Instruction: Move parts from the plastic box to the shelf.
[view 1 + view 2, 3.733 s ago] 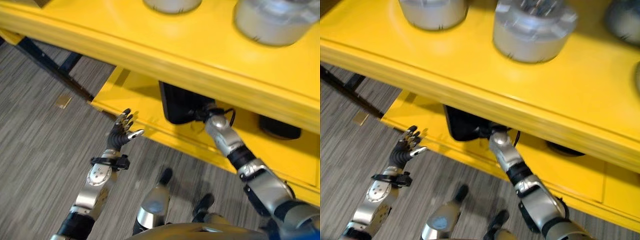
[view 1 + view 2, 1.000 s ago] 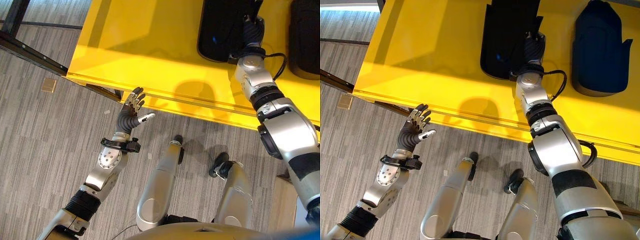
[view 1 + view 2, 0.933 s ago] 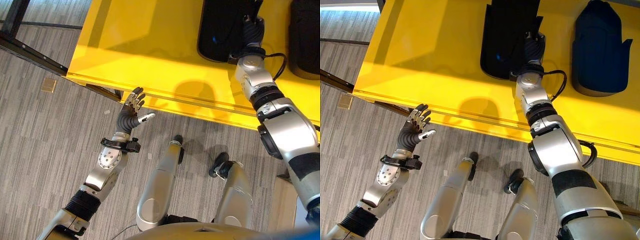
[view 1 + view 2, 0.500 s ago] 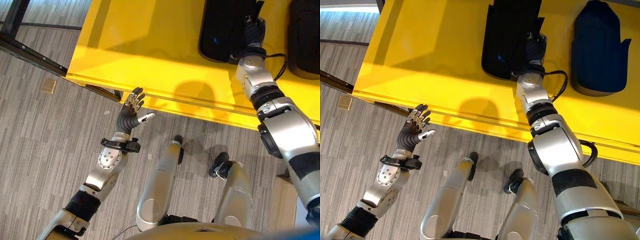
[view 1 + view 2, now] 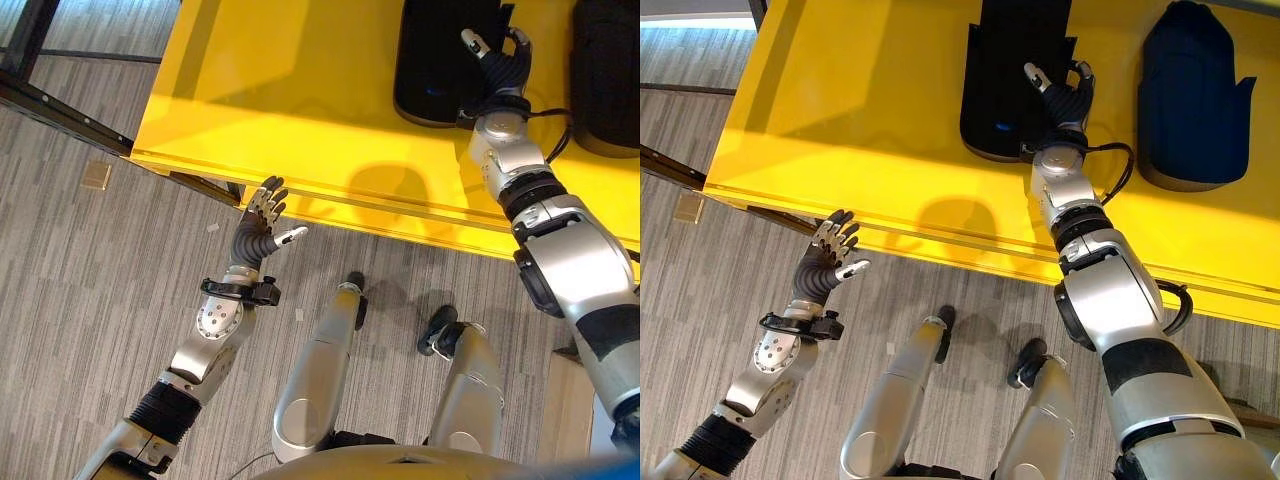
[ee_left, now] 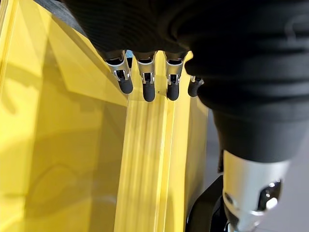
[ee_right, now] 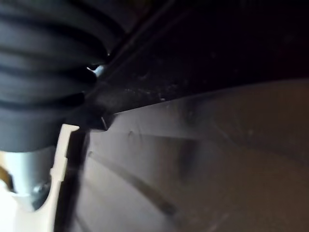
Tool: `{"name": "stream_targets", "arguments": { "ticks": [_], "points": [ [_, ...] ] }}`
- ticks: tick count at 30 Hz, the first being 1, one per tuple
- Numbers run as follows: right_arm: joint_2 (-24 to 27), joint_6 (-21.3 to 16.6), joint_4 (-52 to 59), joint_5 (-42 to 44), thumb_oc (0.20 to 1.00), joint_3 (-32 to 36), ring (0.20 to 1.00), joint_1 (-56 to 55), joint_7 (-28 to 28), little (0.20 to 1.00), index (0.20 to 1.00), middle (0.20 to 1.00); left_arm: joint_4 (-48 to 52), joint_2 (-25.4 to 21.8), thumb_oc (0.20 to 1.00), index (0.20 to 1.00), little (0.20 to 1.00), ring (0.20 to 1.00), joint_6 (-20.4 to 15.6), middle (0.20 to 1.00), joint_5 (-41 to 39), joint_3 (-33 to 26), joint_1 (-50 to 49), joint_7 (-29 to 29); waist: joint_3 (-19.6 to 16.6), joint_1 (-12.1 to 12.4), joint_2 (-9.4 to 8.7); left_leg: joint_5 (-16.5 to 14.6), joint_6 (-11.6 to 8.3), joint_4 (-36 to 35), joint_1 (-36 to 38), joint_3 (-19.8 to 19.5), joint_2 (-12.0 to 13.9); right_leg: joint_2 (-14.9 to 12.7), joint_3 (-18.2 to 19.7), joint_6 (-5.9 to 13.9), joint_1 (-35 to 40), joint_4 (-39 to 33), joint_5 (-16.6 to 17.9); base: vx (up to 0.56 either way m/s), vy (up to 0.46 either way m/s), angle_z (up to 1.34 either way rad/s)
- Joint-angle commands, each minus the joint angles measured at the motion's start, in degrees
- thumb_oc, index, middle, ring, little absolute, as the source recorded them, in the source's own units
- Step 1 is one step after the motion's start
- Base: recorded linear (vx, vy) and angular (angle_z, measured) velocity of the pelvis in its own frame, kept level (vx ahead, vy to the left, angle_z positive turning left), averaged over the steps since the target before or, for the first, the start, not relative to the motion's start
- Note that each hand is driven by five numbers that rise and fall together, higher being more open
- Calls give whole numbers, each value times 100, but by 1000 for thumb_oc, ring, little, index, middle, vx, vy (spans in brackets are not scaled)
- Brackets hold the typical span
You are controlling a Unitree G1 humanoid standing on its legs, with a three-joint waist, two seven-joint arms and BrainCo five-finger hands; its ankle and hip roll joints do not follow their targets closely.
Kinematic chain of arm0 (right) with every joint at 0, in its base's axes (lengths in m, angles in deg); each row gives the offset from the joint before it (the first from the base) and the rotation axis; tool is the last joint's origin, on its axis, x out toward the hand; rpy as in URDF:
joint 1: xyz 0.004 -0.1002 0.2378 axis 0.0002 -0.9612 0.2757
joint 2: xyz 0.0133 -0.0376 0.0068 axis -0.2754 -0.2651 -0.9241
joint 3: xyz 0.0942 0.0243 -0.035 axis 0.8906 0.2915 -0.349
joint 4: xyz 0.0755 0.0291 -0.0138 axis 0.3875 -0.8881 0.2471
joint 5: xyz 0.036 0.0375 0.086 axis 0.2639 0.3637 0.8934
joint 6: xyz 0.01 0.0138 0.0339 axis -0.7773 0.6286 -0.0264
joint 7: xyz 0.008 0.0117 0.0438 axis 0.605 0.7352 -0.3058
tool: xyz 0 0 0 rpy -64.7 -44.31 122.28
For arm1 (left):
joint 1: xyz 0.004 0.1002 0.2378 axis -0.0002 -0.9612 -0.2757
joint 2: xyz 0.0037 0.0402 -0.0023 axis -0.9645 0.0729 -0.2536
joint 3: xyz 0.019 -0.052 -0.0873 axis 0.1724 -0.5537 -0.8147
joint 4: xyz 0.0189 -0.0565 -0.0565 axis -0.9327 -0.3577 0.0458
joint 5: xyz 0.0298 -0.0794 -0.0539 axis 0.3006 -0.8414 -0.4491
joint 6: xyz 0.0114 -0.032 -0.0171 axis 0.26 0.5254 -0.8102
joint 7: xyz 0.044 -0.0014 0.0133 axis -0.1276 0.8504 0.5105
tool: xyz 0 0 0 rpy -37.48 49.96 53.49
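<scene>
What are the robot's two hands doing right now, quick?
Left hand: open, holding nothing, beside the yellow shelf edge.
Right hand: open, fingers spread over the black moulded plastic part.

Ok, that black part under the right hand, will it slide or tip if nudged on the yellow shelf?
The black part lies flat and long, so tipping seems unlikely. The yellow shelf looks glossy, so it may slide. It looks like rigid moulded plastic. The right hand is open over it.
</scene>
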Motion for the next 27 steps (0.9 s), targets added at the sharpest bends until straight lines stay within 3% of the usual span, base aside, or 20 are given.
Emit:
{"name": "stream_targets", "arguments": {
  "ticks": [1, 2, 3, 9, 11, 13, 27],
  "points": [
    [156, -338, 293, -131, 1000, 94, 1000, 39, 255, 1000, 1000, 1000, 162, 67, 1000, 1000, 1000, 1000, -31, 1000, 2, 48, 146, -18, 101, -23, 102, -460, -212, 65, 76, 127, 604, 173, 507, 200, -131, -67, -12, -74, 22, -4],
    [181, -352, 452, -141, 1000, 135, 1000, -4, 294, 1000, 1000, 1000, 172, 72, 1000, 1000, 1000, 1000, -30, 1000, -3, 32, 133, -13, 108, -52, 90, -306, -192, 30, 11, 147, 589, 154, 484, 150, -185, -120, 121, 2, 5, -4],
    [176, -346, 457, -143, 1000, 134, 1000, -15, 296, 1000, 1000, 1000, 169, 73, 1000, 1000, 1000, 1000, -28, 1000, -4, 33, 126, -13, 84, -47, 87, -443, -213, 39, 81, 133, 603, 174, 509, 202, -133, -87, 4, 2, 2, -5],
    [172, -565, 1997, -349, 1000, 592, 1000, -564, 694, 1000, 1000, 1000, 174, 150, 1000, 1000, 1000, 1000, 7, 1000, 22, -65, 45, 52, 127, -214, 33, -310, -197, 0, 39, 174, 626, 175, 517, 146, -165, -158, 128, -21, 8, -3],
    [178, -521, 2498, -637, 1000, 690, 1000, -783, 807, 1000, 1000, 1000, 170, 169, 1000, 1000, 1000, 1000, 21, 1000, 44, -75, 21, 66, 120, -251, 18, -315, -195, -9, 48, 181, 630, 175, 527, 146, -165, -159, 125, 9, -6, -2],
    [74, -584, 3697, -1196, 1000, 1071, 1000, -1281, 1100, 1000, 1000, 1000, 177, 226, 1000, 1000, 1000, 1000, 19, 1000, 106, -131, -42, 101, 132, -304, 4, -326, -190, -28, 90, 190, 645, 190, 536, 150, -127, -189, 115, 0, 0, 0],
    [-352, -813, 5946, -1883, 1000, 1310, 1000, -2270, 1000, 1000, 1000, 1000, 246, 216, 1000, 1000, 1000, 1000, 84, 1000, 320, -287, -196, 144, 76, -400, -93, -280, -186, -165, 249, 226, 697, 227, 528, 183, 13, -332, 198, 2, -1, -1]
  ]
}}
